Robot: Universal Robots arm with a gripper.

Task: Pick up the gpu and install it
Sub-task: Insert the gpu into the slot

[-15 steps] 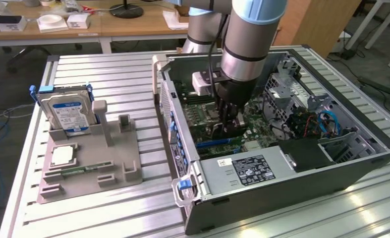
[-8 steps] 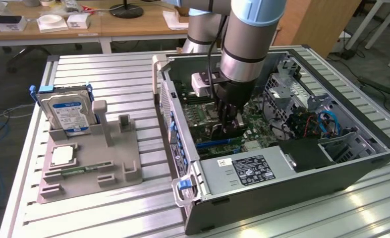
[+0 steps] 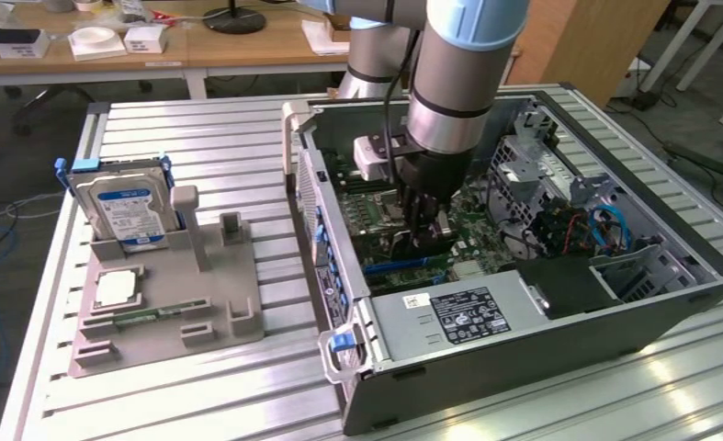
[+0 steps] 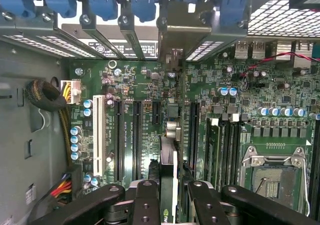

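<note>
A: What is in the big open black metal computer case (image 3: 655,312)?

B: I see a green board (image 4: 145,92) full of tiny parts, a grey power box with a white sticker (image 3: 459,317) near the bottom middle of the exterior view, and blue cables (image 3: 613,225) on the right. My arm's black claw (image 3: 419,230) is down inside the case.

A: And the grey plastic holder tray (image 3: 165,303) on the left?

B: A silver hard drive with a blue-white label (image 3: 122,211) stands up in it. A small square chip (image 3: 116,287) lies flat below that.

A: Is there room to move?

B: Not much. The case walls and a metal frame crowd the claw.

A: Where is the thin flat dark gpu card (image 4: 169,150)?

B: It is clenched edge-on between my claw's fingers (image 4: 146,202), just over the board. In the wrist view its long side runs up and down the frame, lined up with the long black slots (image 4: 136,140) beside it.
</note>
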